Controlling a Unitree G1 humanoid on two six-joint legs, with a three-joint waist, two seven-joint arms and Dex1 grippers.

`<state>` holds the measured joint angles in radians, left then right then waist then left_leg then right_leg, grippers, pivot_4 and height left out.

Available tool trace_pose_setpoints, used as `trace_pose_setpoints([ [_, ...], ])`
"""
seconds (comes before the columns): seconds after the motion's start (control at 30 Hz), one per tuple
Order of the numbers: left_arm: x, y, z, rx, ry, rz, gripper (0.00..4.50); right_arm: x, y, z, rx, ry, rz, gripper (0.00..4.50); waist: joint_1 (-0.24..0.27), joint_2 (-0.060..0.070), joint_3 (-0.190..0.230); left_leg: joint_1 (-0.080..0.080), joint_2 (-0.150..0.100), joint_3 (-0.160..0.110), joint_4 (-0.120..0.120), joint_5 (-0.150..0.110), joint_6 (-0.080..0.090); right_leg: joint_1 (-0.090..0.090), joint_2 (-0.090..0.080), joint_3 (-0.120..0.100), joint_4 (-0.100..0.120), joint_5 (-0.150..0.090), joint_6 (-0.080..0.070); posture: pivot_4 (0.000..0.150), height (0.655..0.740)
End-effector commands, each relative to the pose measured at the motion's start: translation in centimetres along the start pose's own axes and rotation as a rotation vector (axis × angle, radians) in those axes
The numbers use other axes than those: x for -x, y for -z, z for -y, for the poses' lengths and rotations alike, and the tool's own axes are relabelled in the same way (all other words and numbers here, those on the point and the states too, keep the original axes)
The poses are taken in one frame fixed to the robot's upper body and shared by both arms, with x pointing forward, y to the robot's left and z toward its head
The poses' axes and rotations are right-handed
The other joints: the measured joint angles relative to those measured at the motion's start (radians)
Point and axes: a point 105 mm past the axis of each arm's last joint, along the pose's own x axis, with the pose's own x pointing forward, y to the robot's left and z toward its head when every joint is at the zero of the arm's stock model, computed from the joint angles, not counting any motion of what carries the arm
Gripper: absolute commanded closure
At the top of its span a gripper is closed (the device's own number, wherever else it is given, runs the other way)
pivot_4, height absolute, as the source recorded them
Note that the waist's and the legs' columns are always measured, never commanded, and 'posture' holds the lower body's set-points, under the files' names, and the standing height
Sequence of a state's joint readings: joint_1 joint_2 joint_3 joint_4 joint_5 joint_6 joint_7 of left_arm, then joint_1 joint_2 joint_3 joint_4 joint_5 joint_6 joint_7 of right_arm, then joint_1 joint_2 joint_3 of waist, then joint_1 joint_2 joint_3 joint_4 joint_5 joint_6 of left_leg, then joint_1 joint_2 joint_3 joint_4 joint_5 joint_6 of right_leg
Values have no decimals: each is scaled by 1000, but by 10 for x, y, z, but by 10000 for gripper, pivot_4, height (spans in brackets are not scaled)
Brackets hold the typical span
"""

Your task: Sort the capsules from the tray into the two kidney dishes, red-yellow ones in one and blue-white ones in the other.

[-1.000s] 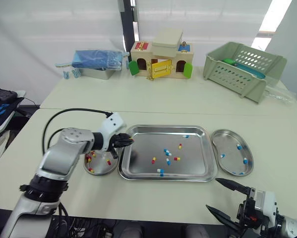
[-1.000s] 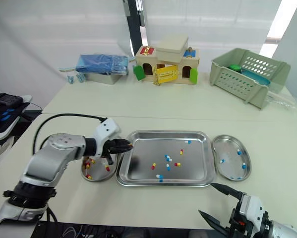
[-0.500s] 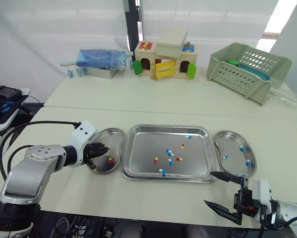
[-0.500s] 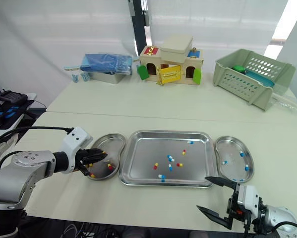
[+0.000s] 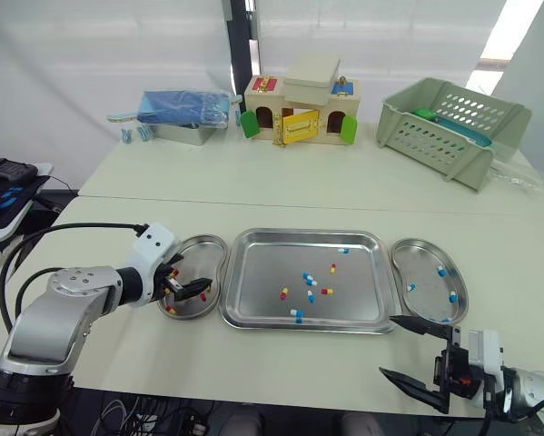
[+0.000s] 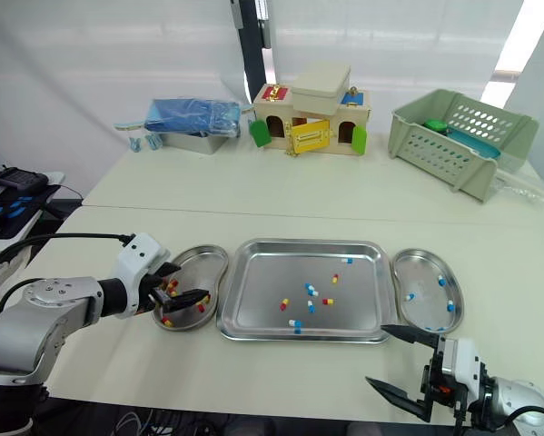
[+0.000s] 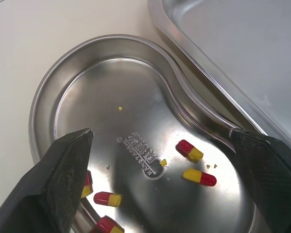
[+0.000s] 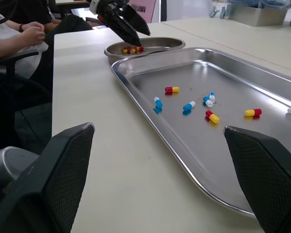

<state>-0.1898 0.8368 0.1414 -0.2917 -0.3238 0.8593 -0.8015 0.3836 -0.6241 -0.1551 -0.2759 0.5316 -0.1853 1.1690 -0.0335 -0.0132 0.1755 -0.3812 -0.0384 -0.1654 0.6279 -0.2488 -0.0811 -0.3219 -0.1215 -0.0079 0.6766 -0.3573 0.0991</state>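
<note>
The steel tray (image 5: pixel 303 234) lies mid-table with several loose capsules, red-yellow ones (image 5: pixel 283 293) and blue-white ones (image 5: pixel 308 279). On its left, the left kidney dish (image 5: pixel 205 242) holds several red-yellow capsules (image 7: pixel 189 150). My left gripper (image 5: pixel 186 285) hovers low over this dish, fingers (image 7: pixel 67 160) spread open with nothing between them. The right kidney dish (image 5: pixel 422 245) holds several blue-white capsules (image 5: pixel 441 271). My right gripper (image 5: pixel 387 345) is open and empty near the table's front edge, in front of the tray's right corner.
At the back stand a wooden toy house (image 5: pixel 299 109), a green slotted basket (image 5: pixel 449 127) and a metal box with a blue pack (image 5: pixel 182 113). A seated person (image 8: pixel 19 34) is beside the table on my left. Cables hang off the left arm.
My left gripper went from the tray's left rim to over the left dish, and its fingers have now opened. The right gripper stayed open. The camera shifted.
</note>
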Motion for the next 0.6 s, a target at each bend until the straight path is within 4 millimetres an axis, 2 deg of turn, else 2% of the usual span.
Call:
trace_pose_setpoints([
  [0.03,22,-7,-22,-19,-66,47,160,14,-13,16,32,77,8,0,0,0,0,0,0,0,0,0,0,0,0,0,0,0,0,1500,7400],
  [0.13,44,3,-47,-3,-143,28,160,33,-15,34,59,152,-32,0,-1,0,0,0,0,0,0,0,0,0,0,0,0,0,0,1500,7400],
  [0.23,71,25,-76,-3,-258,-41,160,56,-15,51,86,228,-80,0,-2,0,0,1,0,1,-1,0,0,0,0,0,0,0,0,1500,7400],
  [0.33,95,43,-95,10,-343,-91,160,78,-16,70,105,299,-123,0,-2,0,0,1,0,1,-2,0,0,-1,0,1,0,0,0,1500,7400],
  [0.5,123,58,-114,19,-445,-127,160,112,-14,101,125,424,-184,0,-1,0,0,1,0,1,-2,0,0,-1,0,1,0,0,0,1500,7400],
  [0.6,132,63,-120,28,-471,-135,160,123,-12,113,128,465,-213,0,-2,0,0,0,0,1,-2,0,0,-1,0,1,-1,0,0,1500,7400],
])
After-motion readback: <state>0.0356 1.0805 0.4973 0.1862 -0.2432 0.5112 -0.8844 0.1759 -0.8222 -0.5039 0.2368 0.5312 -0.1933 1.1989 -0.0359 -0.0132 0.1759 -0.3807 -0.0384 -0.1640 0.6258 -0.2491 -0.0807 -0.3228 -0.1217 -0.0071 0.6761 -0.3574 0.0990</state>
